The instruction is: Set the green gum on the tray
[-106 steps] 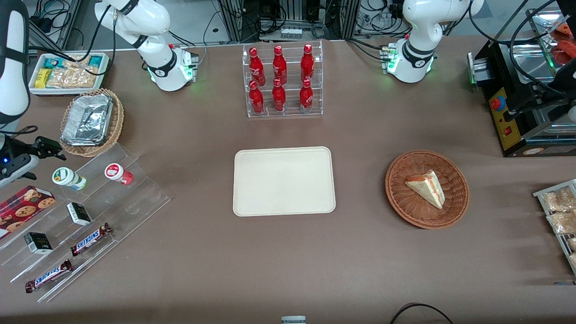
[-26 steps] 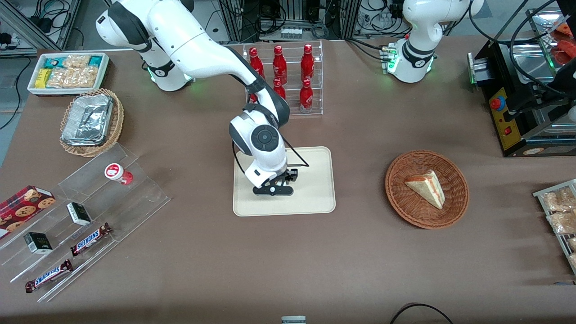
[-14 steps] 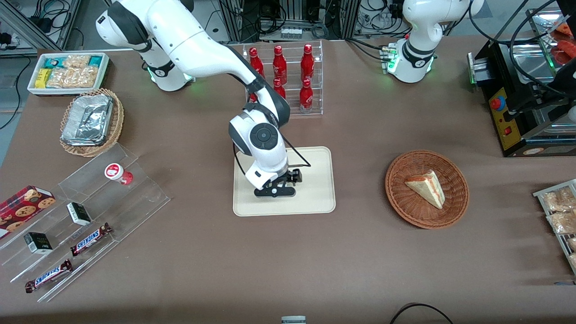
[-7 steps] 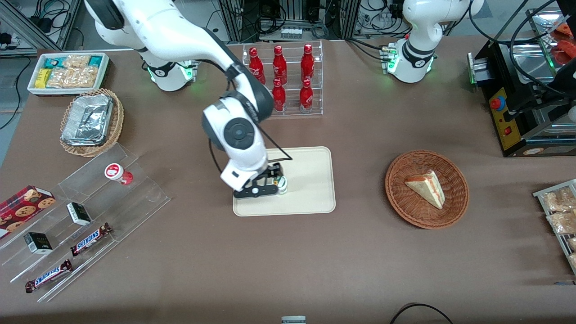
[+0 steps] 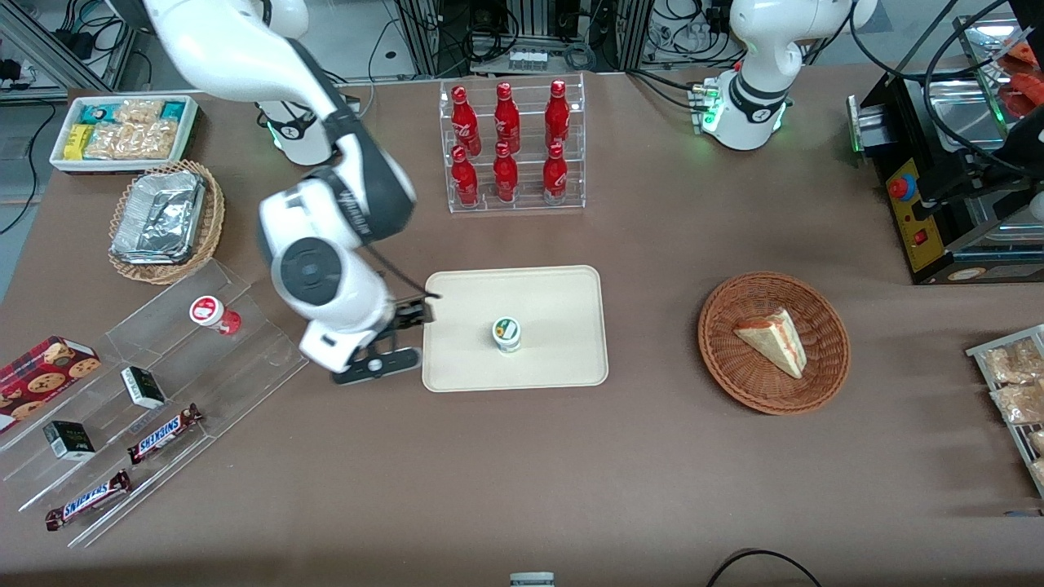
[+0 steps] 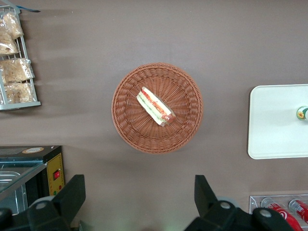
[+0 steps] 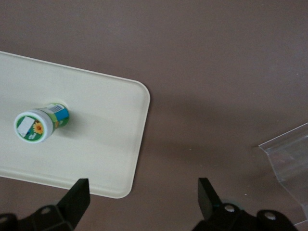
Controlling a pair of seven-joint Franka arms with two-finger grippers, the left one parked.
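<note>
The green gum (image 5: 506,333) (image 7: 38,123) (image 6: 302,114) stands upright on the cream tray (image 5: 563,302) (image 7: 106,110) (image 6: 272,120), a small white bottle with a green label and a green-and-orange lid mark. Nothing touches it. My right gripper (image 5: 390,338) (image 7: 143,192) hangs above the brown table just off the tray's edge, toward the working arm's end. It is open with nothing between its fingers (image 7: 79,195), which stand wide apart.
A clear stepped rack (image 5: 163,383) (image 7: 288,149) with a red gum bottle (image 5: 214,314), small boxes and Snickers bars lies at the working arm's end. A rack of red bottles (image 5: 512,147) stands farther back. A wicker basket (image 5: 773,342) holds a sandwich.
The gripper let go of the green gum on the tray, then rose and swung off the tray toward the working arm's end. The gum now stands alone.
</note>
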